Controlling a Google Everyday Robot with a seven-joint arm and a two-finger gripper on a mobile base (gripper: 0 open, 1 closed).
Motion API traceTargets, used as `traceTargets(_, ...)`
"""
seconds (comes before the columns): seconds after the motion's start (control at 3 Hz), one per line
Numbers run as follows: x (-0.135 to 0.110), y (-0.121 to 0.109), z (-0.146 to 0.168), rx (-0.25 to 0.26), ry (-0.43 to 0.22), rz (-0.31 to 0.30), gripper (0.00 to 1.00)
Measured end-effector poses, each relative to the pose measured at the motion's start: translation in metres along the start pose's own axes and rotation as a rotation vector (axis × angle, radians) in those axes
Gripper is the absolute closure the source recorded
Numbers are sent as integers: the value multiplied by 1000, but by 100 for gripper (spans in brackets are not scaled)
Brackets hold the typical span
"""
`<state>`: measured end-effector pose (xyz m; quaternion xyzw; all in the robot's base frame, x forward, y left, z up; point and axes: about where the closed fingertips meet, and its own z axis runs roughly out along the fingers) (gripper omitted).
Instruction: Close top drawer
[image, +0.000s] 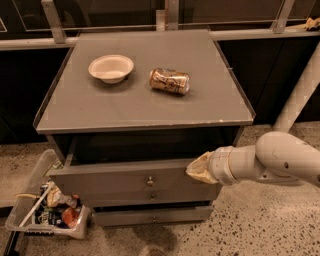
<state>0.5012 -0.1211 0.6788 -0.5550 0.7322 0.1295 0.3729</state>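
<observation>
The top drawer (125, 177) of the grey cabinet stands pulled out a little, its tall flat front bearing a small round metal knob (149, 180). A dark gap shows between the drawer front and the cabinet top. My gripper (197, 169) comes in from the right on a white arm and rests against the right end of the drawer front near its top edge. Its tip is tan-coloured.
On the cabinet top (100, 107) lie a white bowl (111, 67) and a crushed brown can (169, 80) on its side. A shorter lower drawer front (152, 216) sits below. A clear bin of rubbish (47, 210) stands on the floor at the left. A white post (300, 90) rises at the right.
</observation>
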Motion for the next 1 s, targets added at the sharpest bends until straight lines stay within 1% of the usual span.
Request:
traceTargets(0.33, 0, 0, 0, 0, 0, 0, 13)
traceTargets(0.67, 0, 0, 0, 0, 0, 0, 0)
traceTargets(1.0, 0, 0, 0, 0, 0, 0, 0)
